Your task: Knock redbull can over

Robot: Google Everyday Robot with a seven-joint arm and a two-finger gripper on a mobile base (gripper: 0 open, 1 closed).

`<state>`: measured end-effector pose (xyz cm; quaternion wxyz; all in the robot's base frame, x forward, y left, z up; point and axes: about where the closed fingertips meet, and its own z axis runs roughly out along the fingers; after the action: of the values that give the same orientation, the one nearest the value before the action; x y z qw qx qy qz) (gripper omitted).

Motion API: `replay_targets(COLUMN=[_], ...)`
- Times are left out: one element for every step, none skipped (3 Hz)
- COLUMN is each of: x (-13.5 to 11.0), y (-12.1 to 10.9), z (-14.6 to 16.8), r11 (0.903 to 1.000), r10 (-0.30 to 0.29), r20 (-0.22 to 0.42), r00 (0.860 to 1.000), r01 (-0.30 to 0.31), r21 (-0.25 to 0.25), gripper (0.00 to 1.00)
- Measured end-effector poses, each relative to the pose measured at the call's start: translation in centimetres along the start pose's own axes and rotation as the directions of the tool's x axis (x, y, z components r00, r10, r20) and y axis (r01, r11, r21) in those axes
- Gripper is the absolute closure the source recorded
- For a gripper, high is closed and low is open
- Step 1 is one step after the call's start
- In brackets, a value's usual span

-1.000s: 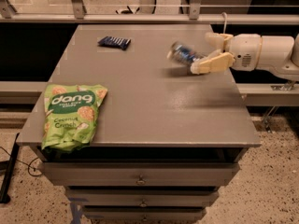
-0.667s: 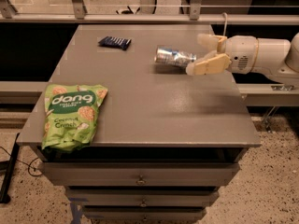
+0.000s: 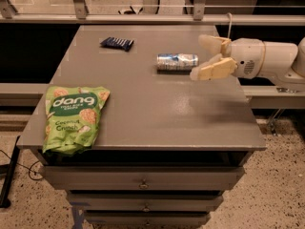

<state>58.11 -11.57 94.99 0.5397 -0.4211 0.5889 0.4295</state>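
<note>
The can [image 3: 177, 61] lies on its side on the grey worktop [image 3: 157, 113], in the far right part of it. Its long axis runs left to right. Its silver body shows blue patches, and one end faces the gripper.

The gripper [image 3: 200, 57] hangs over the right edge of the worktop, just to the right of the can. It comes in from the right on a white arm [image 3: 267, 61] that lies about level. Its two pale fingers [image 3: 214, 69] are spread wide and point left toward the can, with nothing between them. One finger sits farther back and the other nearer the camera. The can's right end lies close to the gap between their tips; whether it touches either finger cannot be told.

A small flat dark blue packet [image 3: 117, 43] lies near the far edge of the worktop, left of the can and well apart from it. A large green snack bag [image 3: 74, 118] lies flat at the front left corner, far from both the can and the gripper, with its lower end reaching the front edge. The middle and front right of the worktop carry only a faint shadow below the arm.

Under the worktop a stack of grey drawers [image 3: 143, 182] with small knobs faces the camera. A pale rail [image 3: 143, 19] runs across behind the worktop, and a speckled floor shows at both lower corners.
</note>
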Motion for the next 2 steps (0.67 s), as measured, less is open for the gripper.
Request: replay_targets(x=[0.36, 0.26], y=[-0.36, -0.03], z=[-1.68, -1.83], r11=[0.9996, 0.9994], r10=[-0.028, -0.034], r20=[-0.031, -0.030], r00=[0.999, 0.999], r01=[0.029, 0.034], r21=[0.006, -0.007], gripper=[0.00, 0.00])
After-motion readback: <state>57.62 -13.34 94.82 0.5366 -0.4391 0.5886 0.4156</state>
